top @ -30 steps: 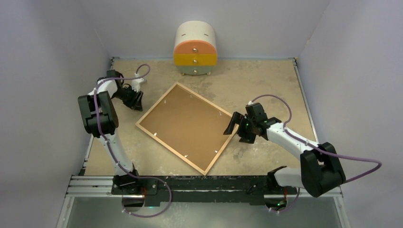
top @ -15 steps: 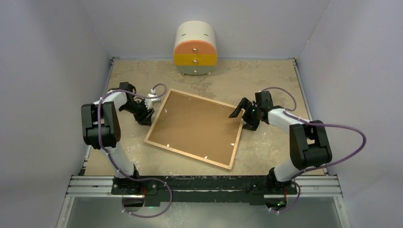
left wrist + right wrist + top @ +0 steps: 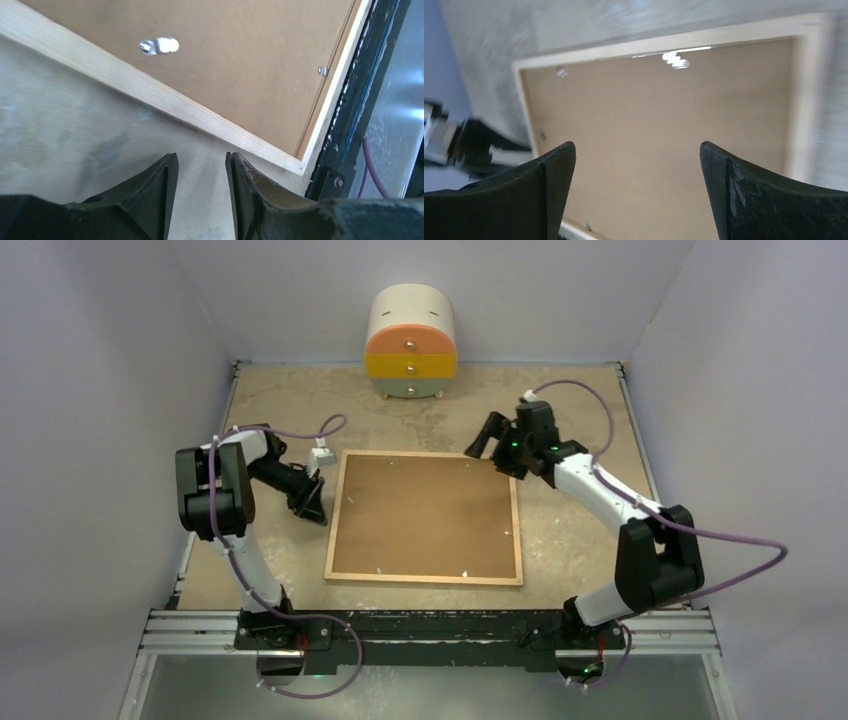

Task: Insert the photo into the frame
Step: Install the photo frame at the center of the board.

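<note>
The light wood frame (image 3: 420, 579) lies flat at the table's middle, square to the near edge. A plain brown backing board (image 3: 425, 515) fills it, with small metal tabs (image 3: 159, 46) along the inside. The photo is not in view. My left gripper (image 3: 314, 506) is just off the frame's left side, low over the table. In the left wrist view it (image 3: 200, 157) is open by a narrow gap, empty, and points at the frame's border (image 3: 150, 92). My right gripper (image 3: 492, 443) hovers at the frame's far right corner. In the right wrist view it (image 3: 636, 150) is wide open and empty above the board (image 3: 659, 125).
A round cream, orange and yellow drawer cabinet (image 3: 411, 342) stands at the back wall. The black base rail (image 3: 430, 625) runs along the near edge, close to the frame's near side (image 3: 360, 100). Walls enclose the table on three sides.
The frame has turned from a diagonal lie to square with the table edge. My right gripper moved toward the far side; my left gripper moved nearer along the frame's left side.
</note>
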`<state>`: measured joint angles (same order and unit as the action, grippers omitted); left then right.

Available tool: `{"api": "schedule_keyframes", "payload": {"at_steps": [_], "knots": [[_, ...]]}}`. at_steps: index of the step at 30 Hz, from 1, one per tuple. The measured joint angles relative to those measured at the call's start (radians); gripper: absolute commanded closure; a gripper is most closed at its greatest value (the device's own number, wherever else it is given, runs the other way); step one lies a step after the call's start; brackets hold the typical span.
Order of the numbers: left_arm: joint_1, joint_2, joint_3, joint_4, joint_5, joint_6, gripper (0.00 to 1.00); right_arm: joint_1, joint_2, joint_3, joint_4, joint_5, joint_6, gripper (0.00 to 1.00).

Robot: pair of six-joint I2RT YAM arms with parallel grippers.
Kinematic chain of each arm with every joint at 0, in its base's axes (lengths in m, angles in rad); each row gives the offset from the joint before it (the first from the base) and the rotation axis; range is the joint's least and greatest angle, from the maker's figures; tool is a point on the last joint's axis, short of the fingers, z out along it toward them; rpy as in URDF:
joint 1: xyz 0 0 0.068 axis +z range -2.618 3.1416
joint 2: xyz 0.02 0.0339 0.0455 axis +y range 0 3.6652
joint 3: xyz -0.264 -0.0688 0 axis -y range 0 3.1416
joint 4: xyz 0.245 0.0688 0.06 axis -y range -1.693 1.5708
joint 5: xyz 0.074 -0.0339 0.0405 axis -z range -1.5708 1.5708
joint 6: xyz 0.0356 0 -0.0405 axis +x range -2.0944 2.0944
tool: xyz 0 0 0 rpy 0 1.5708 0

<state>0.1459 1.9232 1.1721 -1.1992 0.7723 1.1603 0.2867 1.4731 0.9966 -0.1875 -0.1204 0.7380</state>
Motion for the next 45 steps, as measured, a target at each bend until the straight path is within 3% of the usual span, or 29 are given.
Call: {"api": "schedule_keyframes", "payload": {"at_steps": [7,15,27,45], "knots": [[0.009,0.077,0.053,0.033,0.097,-0.106,0.61,0.3,0.232,0.155,0.139,-0.056,0.048,0.15],[-0.003,0.08,0.024,0.089,0.11,-0.203,0.77,0.462,0.573,0.436,0.192,-0.14,0.063,0.29],[0.002,0.08,0.019,0.11,0.107,-0.283,0.85,0.538,0.797,0.674,0.204,-0.198,0.085,0.34],[0.003,0.08,0.019,0.11,0.107,-0.29,0.85,0.57,0.824,0.697,0.221,-0.233,0.135,0.35]]}}
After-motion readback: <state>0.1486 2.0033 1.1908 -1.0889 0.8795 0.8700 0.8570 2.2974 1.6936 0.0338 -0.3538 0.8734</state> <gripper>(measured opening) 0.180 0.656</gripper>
